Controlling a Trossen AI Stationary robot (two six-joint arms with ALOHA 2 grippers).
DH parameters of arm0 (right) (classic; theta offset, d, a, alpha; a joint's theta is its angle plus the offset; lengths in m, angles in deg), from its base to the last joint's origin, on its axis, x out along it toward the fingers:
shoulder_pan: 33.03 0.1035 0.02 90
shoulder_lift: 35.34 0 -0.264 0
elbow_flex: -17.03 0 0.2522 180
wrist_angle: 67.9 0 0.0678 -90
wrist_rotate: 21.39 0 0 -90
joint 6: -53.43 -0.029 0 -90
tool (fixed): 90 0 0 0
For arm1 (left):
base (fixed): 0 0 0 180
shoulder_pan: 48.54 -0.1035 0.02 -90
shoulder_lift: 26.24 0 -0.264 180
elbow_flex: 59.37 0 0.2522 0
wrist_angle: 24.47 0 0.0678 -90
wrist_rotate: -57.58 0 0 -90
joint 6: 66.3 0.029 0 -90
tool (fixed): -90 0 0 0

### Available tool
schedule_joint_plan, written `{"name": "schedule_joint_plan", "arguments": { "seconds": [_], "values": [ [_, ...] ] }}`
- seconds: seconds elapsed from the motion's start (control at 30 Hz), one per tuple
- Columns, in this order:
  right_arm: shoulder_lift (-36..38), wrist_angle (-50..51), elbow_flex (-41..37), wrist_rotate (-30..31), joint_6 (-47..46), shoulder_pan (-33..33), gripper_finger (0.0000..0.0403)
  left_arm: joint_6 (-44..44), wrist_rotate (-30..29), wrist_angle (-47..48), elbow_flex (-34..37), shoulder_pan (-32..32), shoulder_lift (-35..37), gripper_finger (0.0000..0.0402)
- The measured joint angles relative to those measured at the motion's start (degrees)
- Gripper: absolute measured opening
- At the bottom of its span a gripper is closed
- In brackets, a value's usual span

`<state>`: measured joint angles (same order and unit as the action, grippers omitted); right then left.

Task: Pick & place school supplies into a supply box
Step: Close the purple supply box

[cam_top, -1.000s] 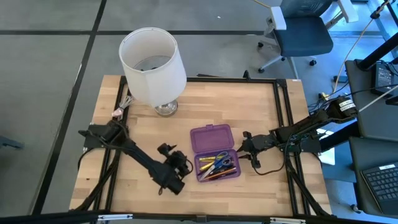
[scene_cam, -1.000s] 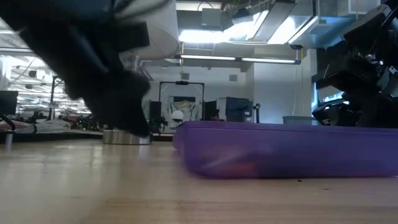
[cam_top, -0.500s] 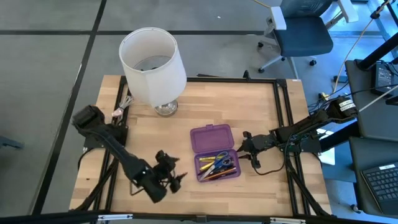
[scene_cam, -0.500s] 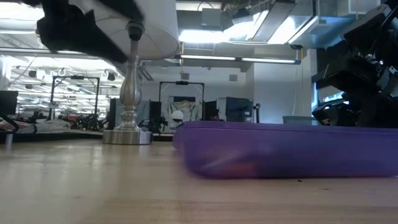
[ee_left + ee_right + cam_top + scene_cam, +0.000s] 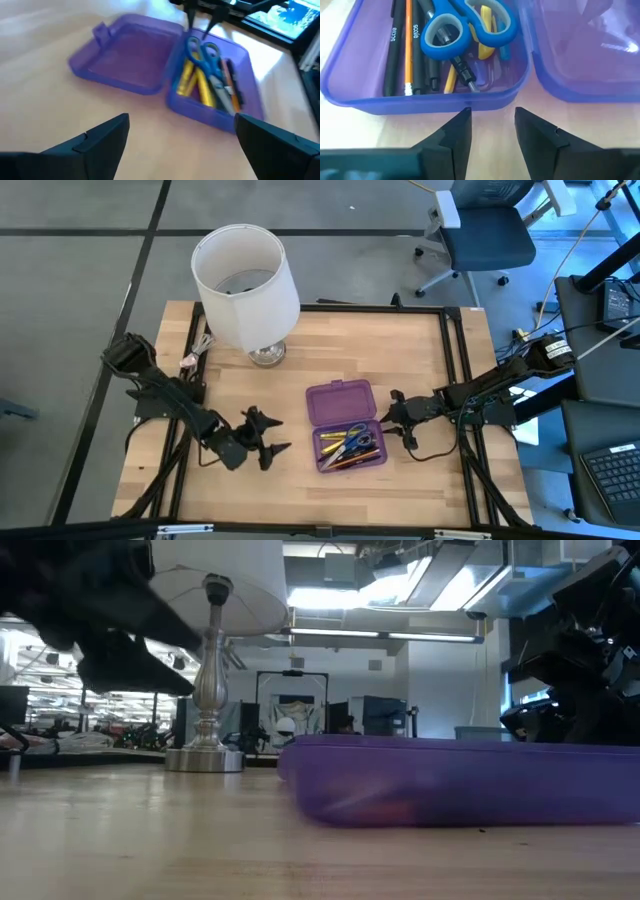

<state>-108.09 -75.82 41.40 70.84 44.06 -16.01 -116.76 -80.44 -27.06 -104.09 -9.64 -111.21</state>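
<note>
The left gripper (image 5: 268, 436) hangs open, empty, left of the purple case (image 5: 346, 423). In the case's near half lie the scissors (image 5: 466, 24) and pens (image 5: 400, 45): light, stiff, slippery, best pinched mid-shaft. Beyond, the right gripper (image 5: 391, 410) stands open beside the case's right edge.

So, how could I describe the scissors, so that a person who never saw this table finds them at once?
Find the white lamp at the table's far edge; nearer the front lies an open purple case. Its front half holds pens and pencils, and the scissors lie on top of them. They alone have blue loop handles; everything else there is a thin stick.
</note>
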Motion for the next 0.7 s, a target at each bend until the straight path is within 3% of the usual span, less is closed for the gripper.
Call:
{"name": "schedule_joint_plan", "arguments": {
  "seconds": [0.13, 0.33, 0.53, 0.7],
  "values": [
    [0.0, -0.4, 0.0, 1.6, -0.2, -0.4, 0.0154, 10.0, 1.6, -7.6, 4.6, -3.6, -0.7, 0.0351],
    [0.0, -0.5, 0.0, 1.8, -3.8, -1.9, 0.0154, 18.9, 6.1, -9.7, 6.1, -10.3, -2.4, 0.0351],
    [0.0, -0.5, 0.0, 1.6, -3.8, -2.1, 0.0154, 19.9, 8.1, -13.3, 6.1, -14.0, -6.2, 0.0351],
    [0.0, -1.3, 0.0, 1.1, 0.9, -3.4, 0.0154, 19.9, 4.9, -16.0, 6.1, -14.4, -9.6, 0.0351]
  ]
}}
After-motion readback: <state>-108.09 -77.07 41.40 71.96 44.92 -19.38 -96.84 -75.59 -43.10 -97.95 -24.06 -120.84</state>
